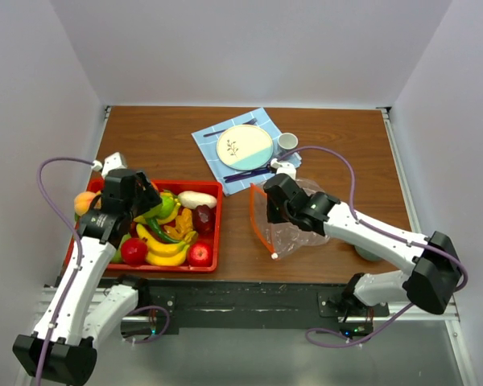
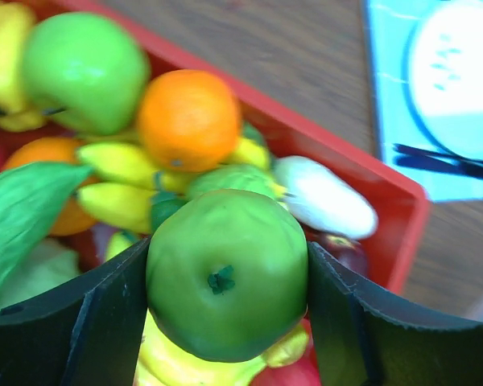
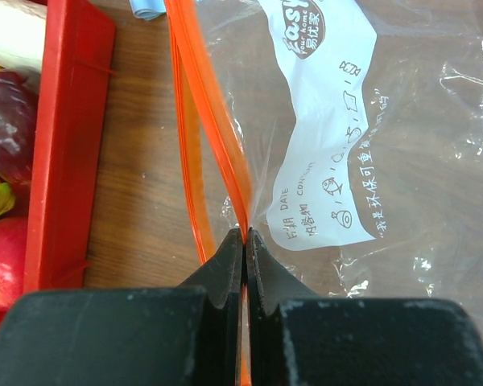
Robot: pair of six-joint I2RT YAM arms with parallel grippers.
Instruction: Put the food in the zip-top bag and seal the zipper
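The food lies heaped in a red tray (image 1: pixel 218 233) at the left. My left gripper (image 1: pixel 150 201) is over the heap, its two black fingers pressed on both sides of a green apple (image 2: pixel 225 273). Under and behind that apple are bananas (image 2: pixel 121 201), an orange (image 2: pixel 187 119), a second green apple (image 2: pixel 84 71) and a white vegetable (image 2: pixel 326 197). The zip-top bag (image 1: pixel 299 232) lies right of the tray, its mouth held apart. My right gripper (image 3: pixel 245 233) is shut on the upper orange zipper (image 3: pixel 213 104) strip. The white slider (image 1: pixel 274 256) sits at the near end.
A blue napkin (image 1: pixel 213 145) at the back centre carries a plate (image 1: pixel 244 145), dark cutlery (image 1: pixel 245 173) and a small white cup (image 1: pixel 287 141). A peach-coloured fruit (image 1: pixel 84 203) sits at the tray's left edge. White walls enclose the table on three sides.
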